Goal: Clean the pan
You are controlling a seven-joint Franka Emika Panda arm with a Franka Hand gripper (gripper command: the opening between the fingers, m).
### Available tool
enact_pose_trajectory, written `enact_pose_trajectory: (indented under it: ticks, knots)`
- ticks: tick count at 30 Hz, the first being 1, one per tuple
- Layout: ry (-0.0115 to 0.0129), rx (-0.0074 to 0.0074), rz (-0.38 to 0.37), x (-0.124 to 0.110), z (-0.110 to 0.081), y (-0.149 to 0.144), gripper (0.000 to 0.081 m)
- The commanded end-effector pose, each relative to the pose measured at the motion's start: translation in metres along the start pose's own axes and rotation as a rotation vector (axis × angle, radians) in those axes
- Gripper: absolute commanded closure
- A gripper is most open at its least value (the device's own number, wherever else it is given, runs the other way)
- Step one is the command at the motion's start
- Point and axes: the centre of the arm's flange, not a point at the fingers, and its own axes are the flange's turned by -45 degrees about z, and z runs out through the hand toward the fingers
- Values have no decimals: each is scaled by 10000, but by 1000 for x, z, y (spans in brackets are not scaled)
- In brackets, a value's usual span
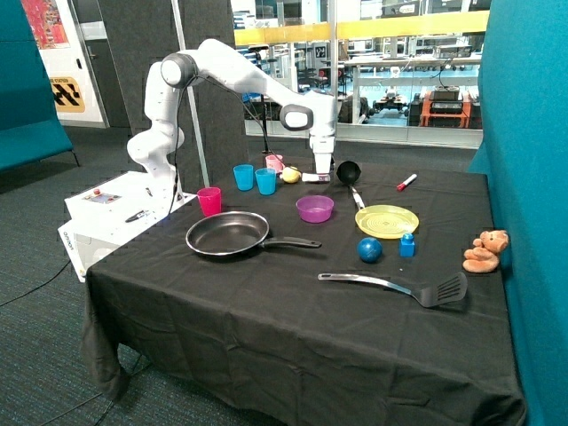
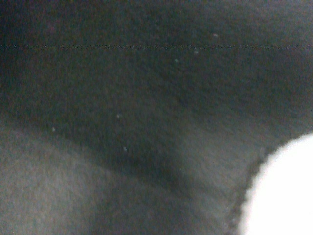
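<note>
The pan [image 1: 228,233] is a large round black frying pan that lies on the black tablecloth near the table's front corner, with its long handle [image 1: 293,241] pointing toward the blue ball. My gripper [image 1: 319,171] is low over the far side of the table, between a yellow lemon [image 1: 290,175] and the black ladle [image 1: 348,171], well apart from the pan. It is right at a small white object [image 1: 315,177]. The wrist view shows only black cloth up close and a white object [image 2: 283,196] at one corner.
Two blue cups [image 1: 243,177] and a pink cup [image 1: 209,201] stand behind the pan. A purple bowl [image 1: 315,209], a yellow plate [image 1: 386,221], a blue ball [image 1: 369,249], a blue block [image 1: 407,244], a slotted spatula [image 1: 399,287], a red marker [image 1: 406,182] and a teddy [image 1: 485,251] are spread over the table.
</note>
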Motion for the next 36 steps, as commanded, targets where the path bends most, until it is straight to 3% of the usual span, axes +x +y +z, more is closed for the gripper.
enact_pose_trajectory:
  ticks: [1, 20, 36]
  knots:
    - [-29, 15, 88, -14, -30, 14, 808]
    - [-29, 14, 669, -46, -71, 51, 808]
    - [-30, 12, 1903, -102, -85, 120, 808]
